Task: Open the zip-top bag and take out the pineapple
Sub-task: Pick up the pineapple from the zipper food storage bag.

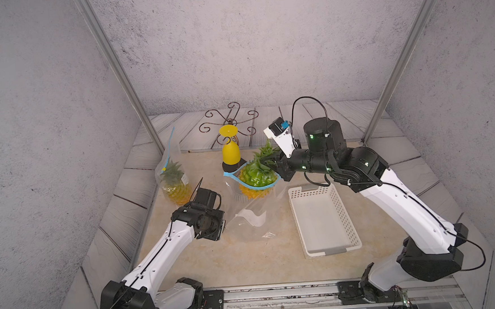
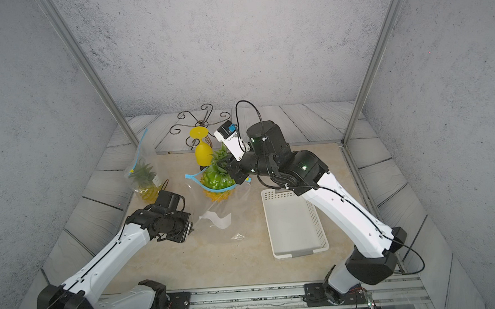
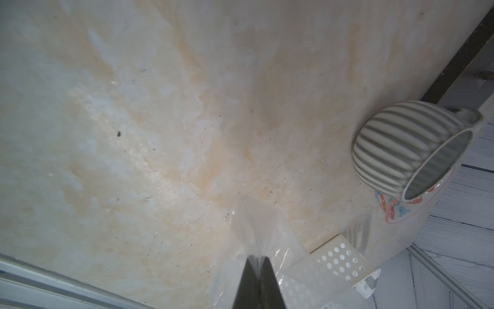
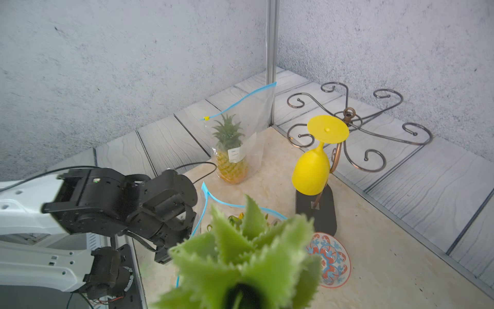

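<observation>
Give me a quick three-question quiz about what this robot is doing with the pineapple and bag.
1. True or false: the right hand grips the pineapple by its leafy crown.
2. What does the left hand pinch? A white basket; B clear bag; C yellow glass.
3. How many pineapples are in view?
Key: 1 true; 2 B; 3 two: the second pineapple stands apart in another bag.
</observation>
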Motion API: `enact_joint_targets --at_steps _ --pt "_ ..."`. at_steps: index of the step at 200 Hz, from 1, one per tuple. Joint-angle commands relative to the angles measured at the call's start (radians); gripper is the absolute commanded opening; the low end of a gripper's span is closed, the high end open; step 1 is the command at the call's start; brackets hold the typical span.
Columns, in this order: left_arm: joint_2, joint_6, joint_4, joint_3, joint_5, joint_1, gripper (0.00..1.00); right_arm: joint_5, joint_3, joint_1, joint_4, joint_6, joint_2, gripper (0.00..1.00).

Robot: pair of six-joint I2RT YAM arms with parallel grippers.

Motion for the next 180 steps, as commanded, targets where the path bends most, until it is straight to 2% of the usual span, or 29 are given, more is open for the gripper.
enact_joint_targets --at_steps 1,51,62,79,113,142,162,180 --pt "0.013 0.143 -0.091 0.032 -0.137 0.008 0.00 0.064 0.069 -0.007 0.077 0.056 0.026 0.00" --pt "-0.037 0.312 -0.012 0.045 -0.227 0.004 0.00 0.185 0.075 -0.006 0.053 0.120 0.058 0.00" --pt "-0.058 0.365 0.041 0.041 -0.243 -0.003 0.00 0.219 0.046 -0.004 0.064 0.143 0.051 0.00" --pt "-0.071 0.445 0.013 0.066 -0.313 -0.018 0.00 0.268 -0.042 0.002 0.141 0.150 0.012 0.00" --pt "-0.094 0.532 -0.024 0.059 -0.426 -0.018 0.00 0.310 -0.169 0.041 0.279 0.061 -0.045 0.00" --pt "-0.095 0.575 -0.096 0.110 -0.507 -0.013 0.00 0.267 -0.268 0.075 0.330 -0.076 -0.080 0.00" --pt "-0.064 0.602 -0.131 0.141 -0.531 -0.012 0.00 0.263 -0.354 0.078 0.387 -0.076 -0.136 0.00" --pt "-0.047 0.612 -0.137 0.135 -0.540 -0.010 0.00 0.275 -0.355 0.075 0.383 -0.035 -0.161 0.00"
